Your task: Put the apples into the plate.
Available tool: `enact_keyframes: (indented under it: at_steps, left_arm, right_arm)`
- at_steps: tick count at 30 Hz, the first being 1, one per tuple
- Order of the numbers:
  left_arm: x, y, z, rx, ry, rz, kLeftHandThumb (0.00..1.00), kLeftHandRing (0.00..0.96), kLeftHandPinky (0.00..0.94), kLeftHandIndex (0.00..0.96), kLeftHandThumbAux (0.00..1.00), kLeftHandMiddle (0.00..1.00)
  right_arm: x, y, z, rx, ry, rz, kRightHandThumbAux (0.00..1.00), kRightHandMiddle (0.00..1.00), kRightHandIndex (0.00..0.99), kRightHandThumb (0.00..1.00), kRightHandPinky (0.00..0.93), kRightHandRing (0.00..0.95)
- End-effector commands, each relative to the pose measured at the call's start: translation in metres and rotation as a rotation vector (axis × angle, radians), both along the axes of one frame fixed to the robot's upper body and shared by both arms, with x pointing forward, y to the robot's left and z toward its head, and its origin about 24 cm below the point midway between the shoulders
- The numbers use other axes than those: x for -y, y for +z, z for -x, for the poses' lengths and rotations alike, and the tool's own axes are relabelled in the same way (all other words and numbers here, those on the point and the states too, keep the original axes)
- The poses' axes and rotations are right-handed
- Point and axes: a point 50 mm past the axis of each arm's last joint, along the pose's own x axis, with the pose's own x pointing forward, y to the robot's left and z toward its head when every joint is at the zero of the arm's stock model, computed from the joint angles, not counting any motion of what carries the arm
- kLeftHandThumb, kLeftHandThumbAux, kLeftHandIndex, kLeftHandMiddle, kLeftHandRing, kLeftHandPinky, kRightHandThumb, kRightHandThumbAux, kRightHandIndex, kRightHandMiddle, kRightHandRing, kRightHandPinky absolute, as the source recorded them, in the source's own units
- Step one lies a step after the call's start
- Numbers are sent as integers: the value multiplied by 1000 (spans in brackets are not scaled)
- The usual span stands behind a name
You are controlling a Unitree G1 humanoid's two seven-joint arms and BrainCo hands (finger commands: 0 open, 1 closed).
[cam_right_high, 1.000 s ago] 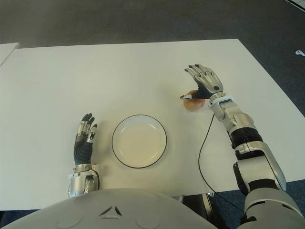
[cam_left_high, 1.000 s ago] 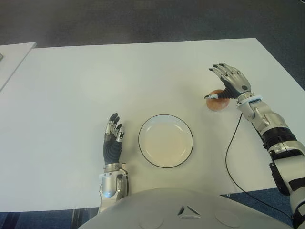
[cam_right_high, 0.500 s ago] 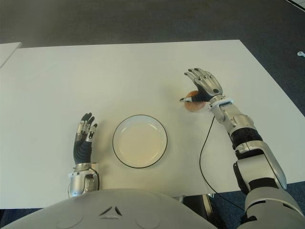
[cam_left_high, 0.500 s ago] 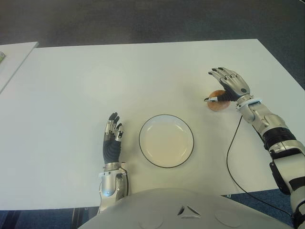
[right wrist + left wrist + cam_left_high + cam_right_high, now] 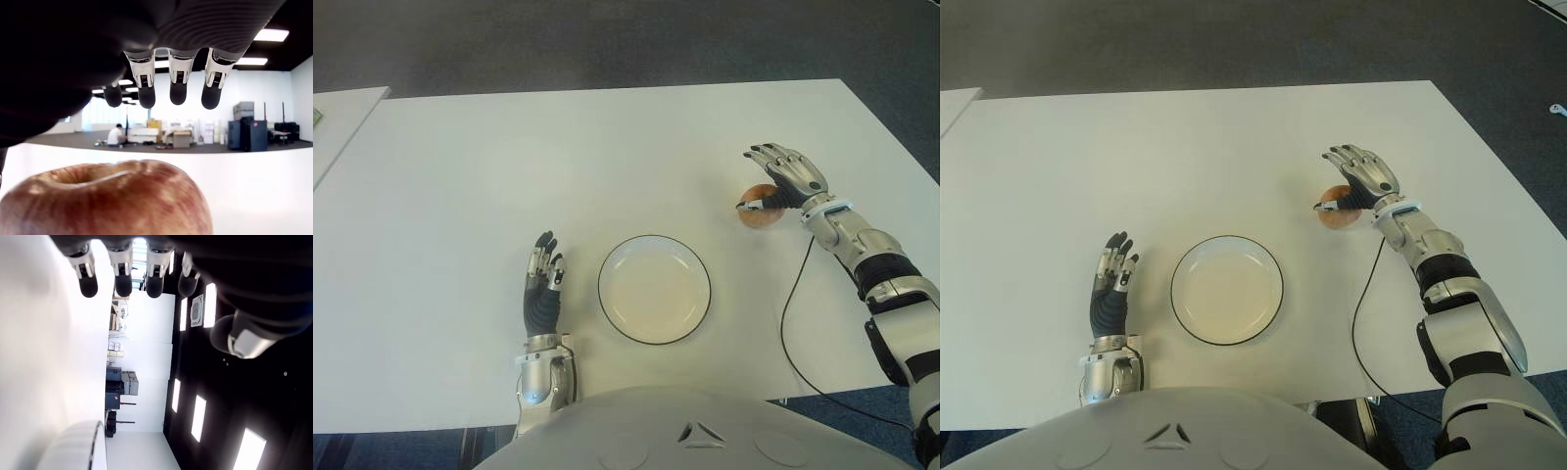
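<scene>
Fingers [image 5: 178,93] of the right hand [image 5: 787,179] are spread wide above the apple [image 5: 761,208], nothing being gripped; it is found near the desk's [image 5: 460,176] right edge, far nearer this hand than the left hand [image 5: 544,284] beside the plate [image 5: 654,289].

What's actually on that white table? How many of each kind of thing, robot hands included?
Apples: 1, the apple under the open right hand
Plates: 1, the plate, nothing in it
Robot hands: 2, the left hand showing left of the plate
Cables: 1, the black cable
Total: 5
</scene>
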Motion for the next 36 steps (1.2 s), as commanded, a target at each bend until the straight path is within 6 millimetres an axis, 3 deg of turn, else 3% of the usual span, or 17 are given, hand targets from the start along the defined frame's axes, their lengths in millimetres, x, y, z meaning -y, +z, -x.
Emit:
enact_keyframes:
  at_steps: [1, 17, 23, 36]
  left_arm:
    - [3, -26, 10, -143, 40, 95, 254, 39, 53, 96, 405, 79]
    - [-2, -24, 15, -158, 24, 16, 210, 28, 48, 85, 390, 70]
    - [-2, -23, 16, -143, 13, 2, 191, 21, 43, 63, 432, 54]
    - [-6, -27, 15, -148, 53, 87, 243, 39, 38, 110, 412, 86]
  right_arm:
    - [-5, -4, -1, -15, 16, -9, 417, 27, 14, 170, 0, 0]
    - [-11, -18, 3, -64, 11, -30, 416, 34, 23, 164, 0, 0]
    - [-13, -22, 3, -84, 3, -35, 412, 32, 15, 163, 0, 0]
    - [-11, -34, 4, -147, -20, 12, 378, 38, 28, 150, 0, 0]
